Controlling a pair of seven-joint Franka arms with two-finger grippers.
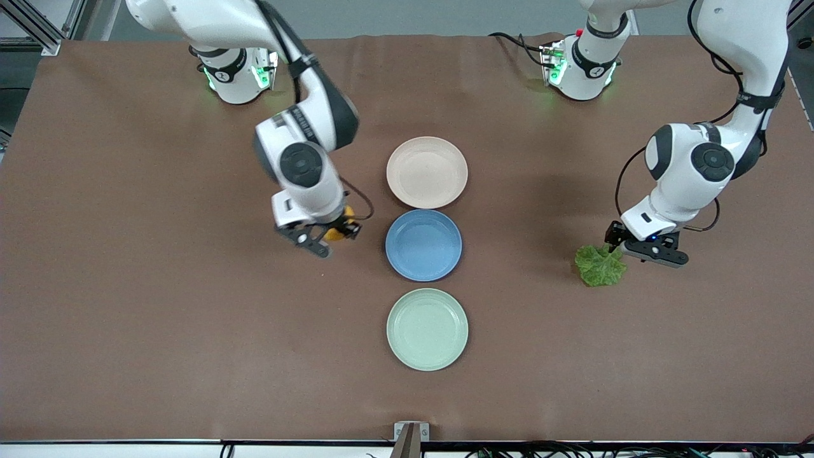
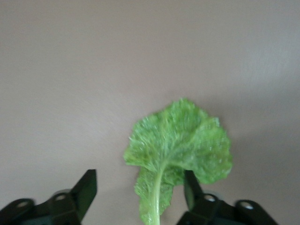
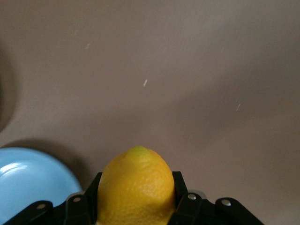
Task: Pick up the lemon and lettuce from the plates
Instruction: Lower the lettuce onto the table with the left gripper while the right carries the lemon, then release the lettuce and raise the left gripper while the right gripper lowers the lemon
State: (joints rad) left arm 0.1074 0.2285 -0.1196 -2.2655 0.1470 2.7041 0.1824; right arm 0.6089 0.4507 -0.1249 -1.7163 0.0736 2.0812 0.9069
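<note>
Both foods are off the plates: the lemon (image 3: 136,187) is pinched in the right gripper (image 1: 323,236) beside the blue plate (image 1: 423,245), and the lettuce (image 1: 600,264) is let go by the spread left gripper (image 1: 643,249), toward the left arm's end from that plate.

Brown tabletop (image 1: 159,331) carries three round plates in line down middle. Beige-pink plate (image 1: 427,172) farthest from front camera, blue plate (image 1: 423,245) between, mint green plate (image 1: 427,329) nearest. Blue plate just beside beige-pink one, small gap to green one. All three bare. Lettuce leaf (image 1: 600,264) lies flat on tabletop toward left arm's end, well apart from plates, stem rib pale.
</note>
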